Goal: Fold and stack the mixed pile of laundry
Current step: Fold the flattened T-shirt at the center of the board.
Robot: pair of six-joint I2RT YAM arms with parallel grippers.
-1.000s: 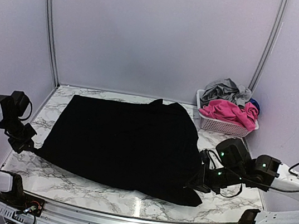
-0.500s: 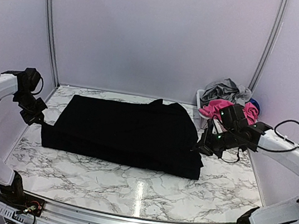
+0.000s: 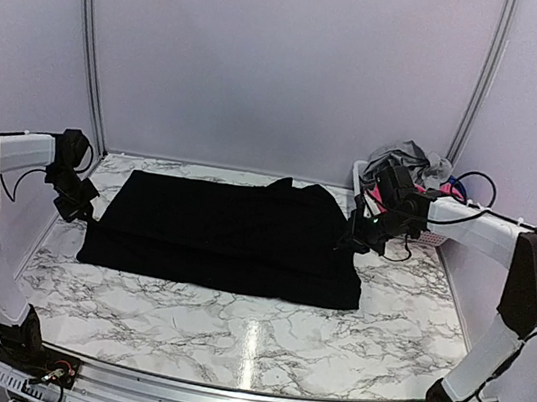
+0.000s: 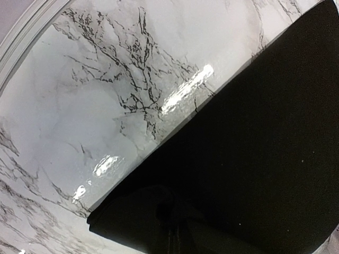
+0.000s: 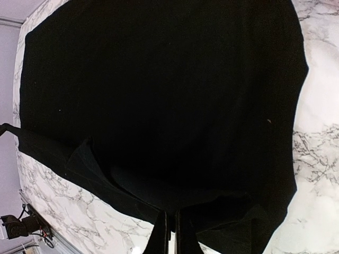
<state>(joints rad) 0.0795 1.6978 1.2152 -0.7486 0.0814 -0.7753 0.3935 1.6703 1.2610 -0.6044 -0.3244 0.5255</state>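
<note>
Left claw [image 3: 83, 209] and right claw [image 3: 352, 240] are each clamped shut on one end of the large black cloth [image 3: 228, 235], which is stretched flat between them on the white marbled counter [image 3: 248, 335]. One fold appears to be laid, so the task is judged barely begun, with further folds and all stacking left. Crumpled grey trousers [image 3: 411, 162] are seen heaped just behind the right claw, untouched.

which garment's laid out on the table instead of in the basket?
The large black cloth, spread flat on the marble table; the grey piece sits heaped in the white basket.
</note>
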